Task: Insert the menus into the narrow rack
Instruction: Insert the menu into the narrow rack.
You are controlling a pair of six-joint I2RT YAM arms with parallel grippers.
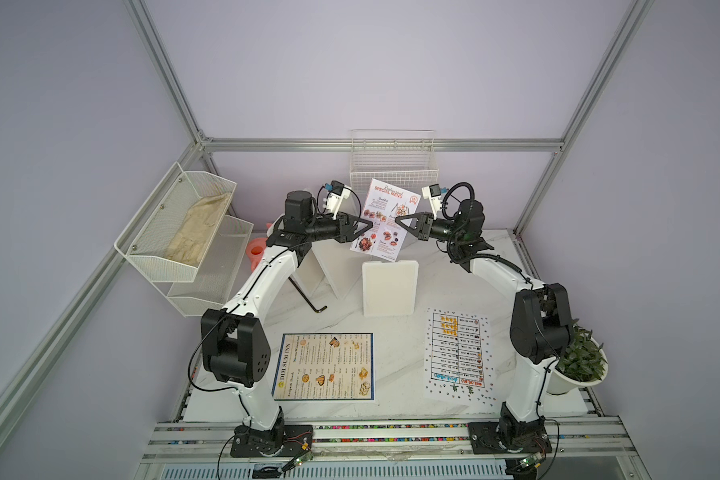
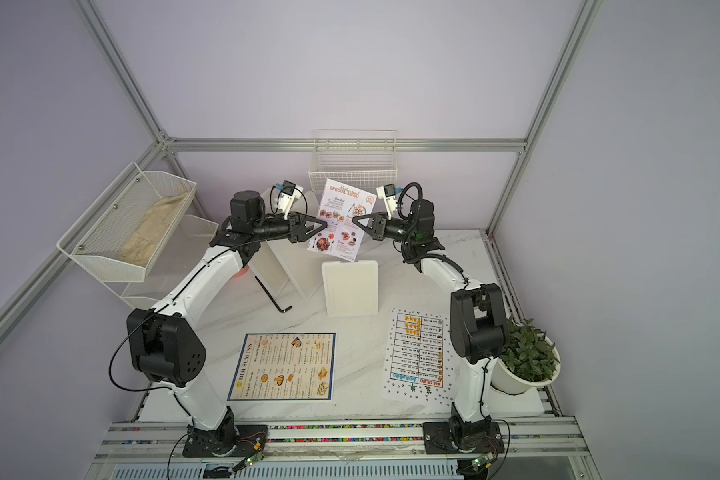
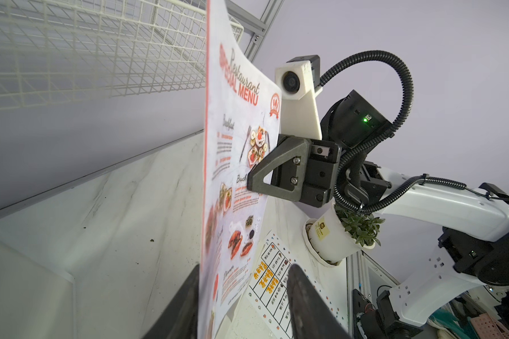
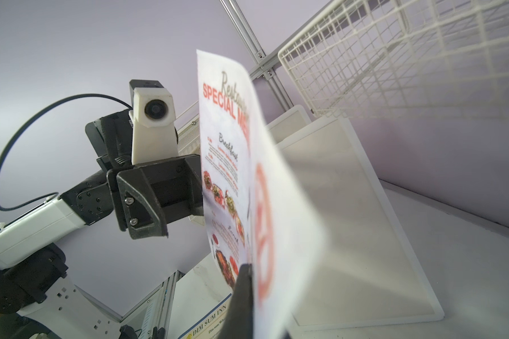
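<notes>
**Special Menu card held up just below the wire rack**

Pinching with the right gripper (image 1: 396, 220), just above centre in both top views: pressed together on the right edge of the card (image 1: 383, 235). Facing it from the left of the frame, the left gripper (image 1: 371, 225), spread. In the left wrist view, card edge between the two fingers (image 3: 306, 308), close against one and clear of the other, so not clamped on that side.

Outward from the grip: card in the air, nearly upright, tilted a little and bowed along its length. Top corner overlapping the lower mesh of the rack (image 1: 393, 166), fixed to the back wall at upper centre. Cannot tell whether paper and wire touch.

Lower in the frame, flat on the table (image 1: 400, 353), well apart from the rack: DIM SUM INN sheet (image 1: 325, 365) left of centre, dotted sheet (image 1: 456, 355) right of centre.

Judged as the first of three insertions, at the lining-up stage, nothing in the rack yet. Next move probably calls for:
- raising the card's lower edge above the top rim
- squaring it to the narrow opening and lowering it edge-first
- closing the left side to steady the bowed sheet, or drawing it clear
</notes>
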